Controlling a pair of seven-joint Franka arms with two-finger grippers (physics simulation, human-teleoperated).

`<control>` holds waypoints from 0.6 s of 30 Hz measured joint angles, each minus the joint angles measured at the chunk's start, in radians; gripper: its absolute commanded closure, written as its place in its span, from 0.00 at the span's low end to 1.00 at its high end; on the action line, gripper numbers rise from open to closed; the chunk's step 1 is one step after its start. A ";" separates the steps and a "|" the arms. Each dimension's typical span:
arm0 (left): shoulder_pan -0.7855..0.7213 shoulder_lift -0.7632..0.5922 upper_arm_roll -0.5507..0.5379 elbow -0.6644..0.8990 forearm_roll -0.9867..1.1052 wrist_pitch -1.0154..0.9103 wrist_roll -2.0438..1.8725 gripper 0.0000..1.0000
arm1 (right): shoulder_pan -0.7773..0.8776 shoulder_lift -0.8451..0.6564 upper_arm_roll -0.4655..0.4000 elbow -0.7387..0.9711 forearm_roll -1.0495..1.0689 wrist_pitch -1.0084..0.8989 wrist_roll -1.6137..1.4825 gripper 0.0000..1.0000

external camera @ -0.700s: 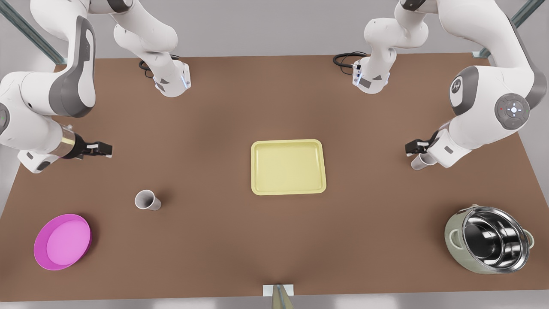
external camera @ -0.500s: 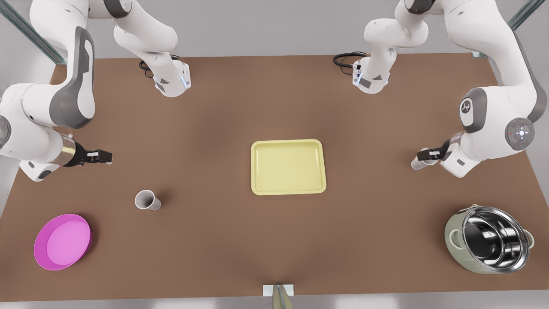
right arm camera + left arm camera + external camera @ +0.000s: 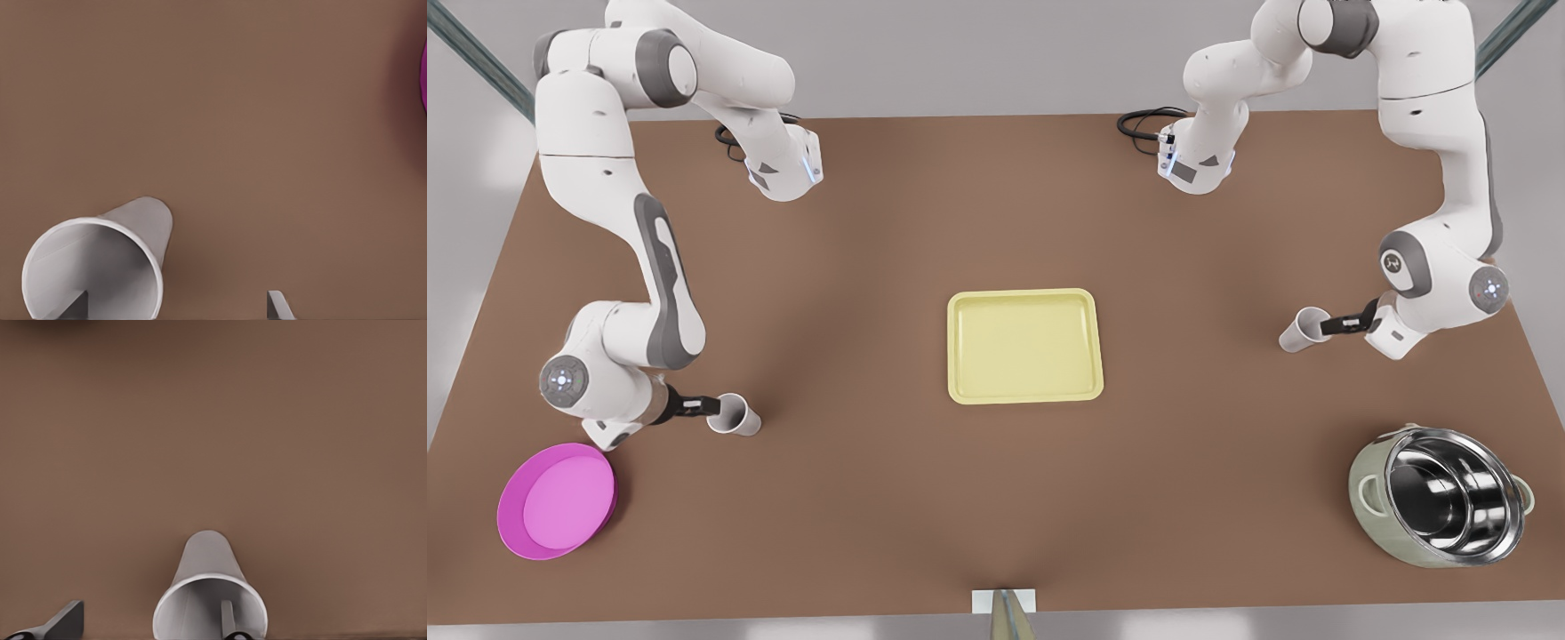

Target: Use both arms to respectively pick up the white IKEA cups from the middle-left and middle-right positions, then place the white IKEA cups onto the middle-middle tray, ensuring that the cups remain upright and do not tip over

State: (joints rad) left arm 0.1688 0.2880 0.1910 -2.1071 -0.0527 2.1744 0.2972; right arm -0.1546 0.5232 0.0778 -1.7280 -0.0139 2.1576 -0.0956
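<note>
The left hand (image 3: 1330, 325), on the front view's right, sits at the rim of the cup on that side. The right hand (image 3: 710, 407), on the front view's left, sits at the rim of the cup on that side. Both cups stand upright on the brown desk (image 3: 871, 249), well apart from the tray (image 3: 1024, 295) lying between them.

Each hand is spread open and grips nothing. In the left wrist view one finger (image 3: 227, 619) reaches down inside the cup while the other stays outside. In the right wrist view a finger (image 3: 78, 305) seems to sit inside the cup's mouth with its partner well off to the side, though little of either finger is visible.

The step in hand looks like the pinch on each cup's wall. It should go best if the jaws close gently and squarely, so the light tapered cup is not tilted, and if the lift is then straight up before either arm swings inward. The two cups need separate spots on the tray so the hands do not meet.

The tray holds nothing. The pink dish (image 3: 511, 524) and the steel pot (image 3: 1440, 498) at the near corners also look empty.
</note>
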 measured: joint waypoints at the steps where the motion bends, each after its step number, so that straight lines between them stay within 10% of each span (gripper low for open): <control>1: 0.000 0.004 0.000 -0.010 0.000 0.012 0.017 0.00 | 0.001 0.007 0.002 -0.007 0.007 0.023 0.000 0.00; 7: -0.004 0.039 0.001 -0.042 -0.001 0.086 0.101 0.00 | 0.010 0.023 0.002 -0.071 0.025 0.125 0.002 0.00; 8: -0.004 0.043 0.001 -0.045 -0.003 0.093 0.112 0.26 | 0.011 0.032 0.002 -0.078 0.026 0.140 0.002 0.00; 12: -0.007 0.051 0.001 -0.048 -0.023 0.106 0.145 0.67 | 0.009 0.057 0.002 -0.082 0.028 0.180 0.004 0.00; 14: -0.008 0.051 0.001 -0.047 -0.037 0.103 0.150 0.79 | 0.004 0.060 0.002 -0.079 0.027 0.193 0.005 0.00; 16: -0.010 0.045 0.001 -0.045 -0.054 0.097 0.160 0.79 | 0.001 0.059 0.002 -0.077 0.028 0.202 0.005 0.29; 18: -0.015 0.027 -0.001 -0.041 -0.068 0.092 0.172 0.79 | 0.001 0.060 0.002 -0.075 0.030 0.209 0.003 0.33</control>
State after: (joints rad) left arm 0.1536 0.3151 0.1901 -2.1479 -0.1202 2.2661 0.4693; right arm -0.1537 0.5834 0.0797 -1.8031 0.0159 2.3669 -0.0928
